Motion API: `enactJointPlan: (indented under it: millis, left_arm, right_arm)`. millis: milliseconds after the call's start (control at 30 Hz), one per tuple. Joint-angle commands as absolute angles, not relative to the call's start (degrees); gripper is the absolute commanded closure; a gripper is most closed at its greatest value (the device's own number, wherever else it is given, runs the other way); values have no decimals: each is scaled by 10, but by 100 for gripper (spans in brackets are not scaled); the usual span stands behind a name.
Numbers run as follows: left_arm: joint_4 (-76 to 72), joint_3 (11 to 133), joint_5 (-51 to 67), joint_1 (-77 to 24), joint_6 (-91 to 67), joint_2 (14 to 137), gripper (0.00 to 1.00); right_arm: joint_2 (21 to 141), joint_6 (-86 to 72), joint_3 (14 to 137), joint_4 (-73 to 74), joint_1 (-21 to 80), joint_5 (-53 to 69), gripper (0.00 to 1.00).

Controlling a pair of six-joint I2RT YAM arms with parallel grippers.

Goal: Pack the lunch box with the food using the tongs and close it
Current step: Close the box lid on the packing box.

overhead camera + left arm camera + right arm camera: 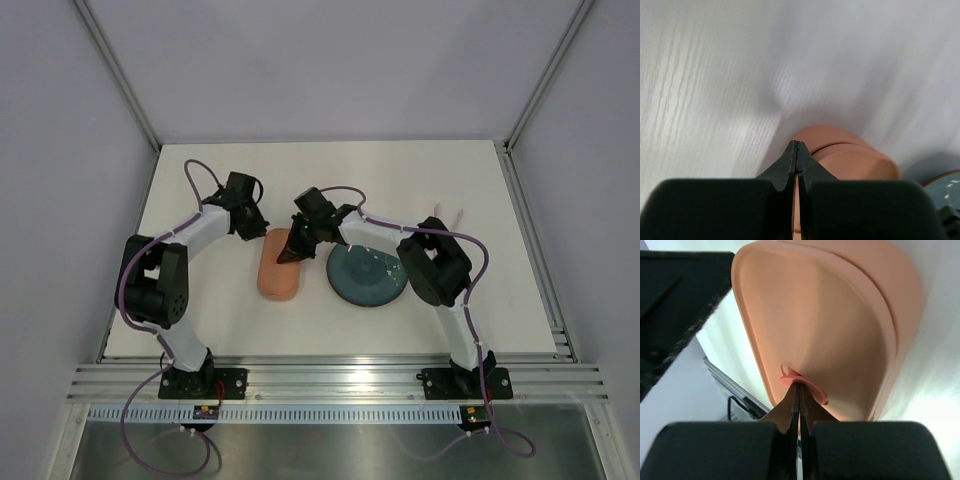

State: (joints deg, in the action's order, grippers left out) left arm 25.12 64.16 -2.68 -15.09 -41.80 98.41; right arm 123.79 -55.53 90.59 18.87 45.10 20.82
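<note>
1. Lunch box (276, 282): I see it on the white table (500, 300), left of centre, just left of the teal plate (365, 285). Its long axis runs near to far, one rounded end toward the arm bases and the other toward the back wall.
2. Lid (820, 315): it lies on the base with the same orientation. In the right wrist view a strip of the base shows past one long edge. I cannot tell whether the lid is fully seated.
3. Left gripper (263, 232): its fingers (790, 162) are pressed together with no gap, and the tips are at the far end of the box.
4. Right gripper (291, 256): it points down onto the lid with its fingers (812, 412) pressed together. The tips meet the small red tab (810, 386). I cannot tell whether the tab is pinched.
5. Tongs (456, 213): they lie well to the right, beyond the right arm's elbow, and only the pinkish ends show.
</note>
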Motion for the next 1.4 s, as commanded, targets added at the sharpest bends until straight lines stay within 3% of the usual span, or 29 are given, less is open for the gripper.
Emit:
enactJointPlan:
  millis: [0,667,1000,1367]
  left_arm:
    - [222,686,12,-145,-402,983,100]
    - [326,640,18,-133,-367,821,100]
    - [316,597,54,-133,-363,798,100]
    - [294,543,97,-156,-366,800,100]
  right_arm:
    - [1298,-594,906,215,461,148,100]
    - [1192,-473,964,261,456,73,100]
    - [1203,-442,996,277,453,76,100]
    - [1258,-379,1104,371,450,-15,100]
